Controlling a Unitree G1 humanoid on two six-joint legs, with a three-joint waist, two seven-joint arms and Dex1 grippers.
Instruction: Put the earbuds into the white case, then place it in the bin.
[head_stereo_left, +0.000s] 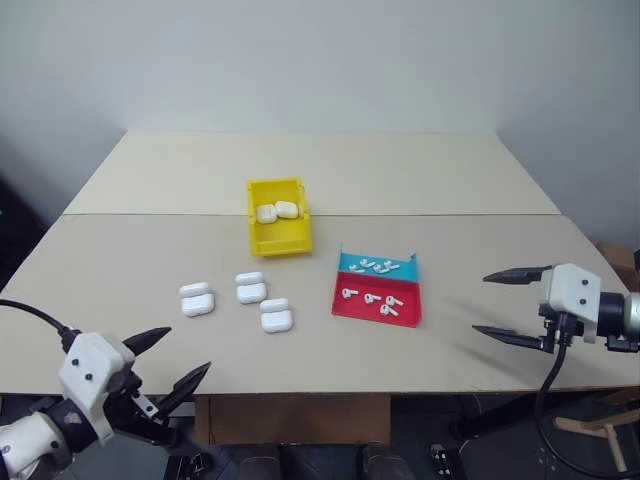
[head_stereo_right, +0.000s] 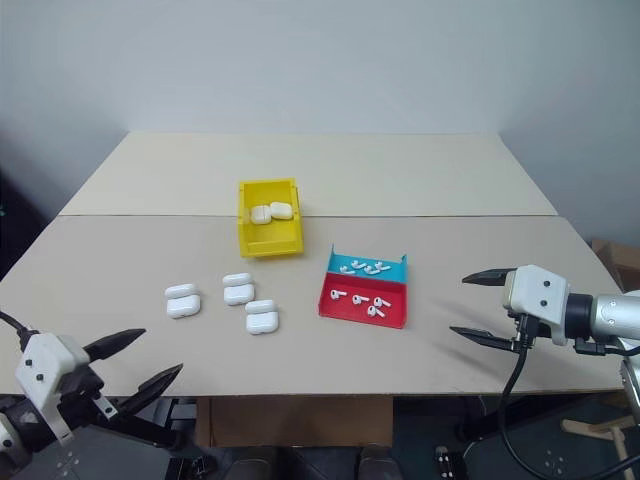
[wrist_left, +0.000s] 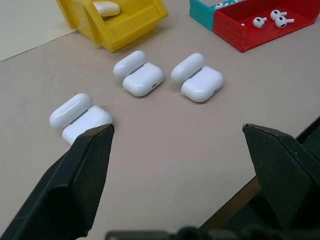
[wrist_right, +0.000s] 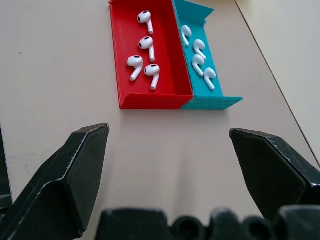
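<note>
While both arms hover over the left and right sides of the pale beige table, the left gripper and right gripper stand spread wide, holding nothing. Three glossy white rounded earbud cases lie lids open left of table centre. At their 3 o'clock sits a shallow red and teal tray holding tiny white stemmed earbuds. At 12 o'clock, the small yellow plastic bin holds two cases.

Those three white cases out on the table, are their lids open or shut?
Open. Each of the three white cases on the table lies with its lid swung back flat beside its base.
</note>
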